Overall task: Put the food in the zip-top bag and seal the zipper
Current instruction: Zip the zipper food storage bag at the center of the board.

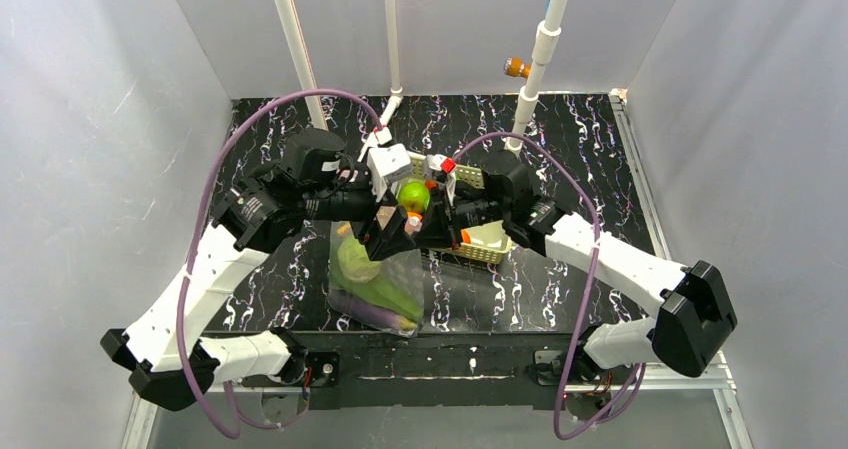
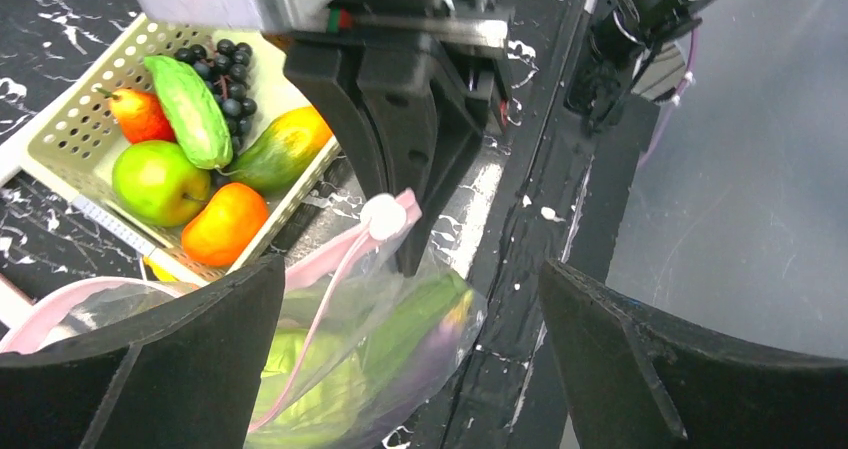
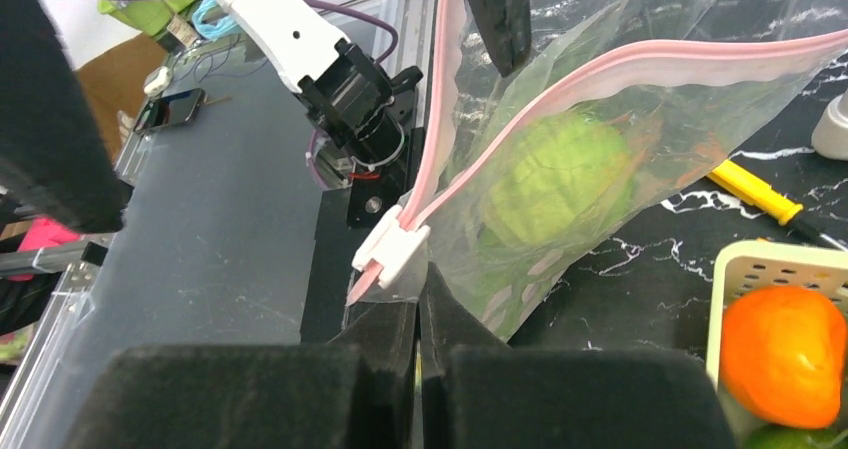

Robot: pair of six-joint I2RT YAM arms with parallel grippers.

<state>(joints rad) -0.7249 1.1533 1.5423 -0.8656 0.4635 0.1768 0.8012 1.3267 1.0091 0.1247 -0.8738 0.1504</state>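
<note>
The clear zip-top bag (image 1: 375, 284) lies near the table's front edge with the pale-green cabbage (image 3: 560, 179), a long green vegetable (image 2: 420, 314) and the purple eggplant (image 1: 385, 316) inside. Its pink zipper (image 3: 640, 69) is parted into two strips that meet at a white slider (image 3: 392, 249). My right gripper (image 3: 420, 304) is shut on the bag's corner just under the slider. My left gripper (image 2: 410, 369) is open wide and straddles the bag's mouth end, and one of its fingers (image 3: 497, 9) stands between the two zipper strips.
The pale yellow-green basket (image 2: 70, 119) holding fruit and vegetables stands just behind the bag, under the right arm (image 1: 600, 254). A yellow pen-like object (image 3: 755, 191) lies between bag and basket. White pipes (image 1: 535, 64) rise at the back. The table's front edge (image 1: 450, 344) is close to the bag.
</note>
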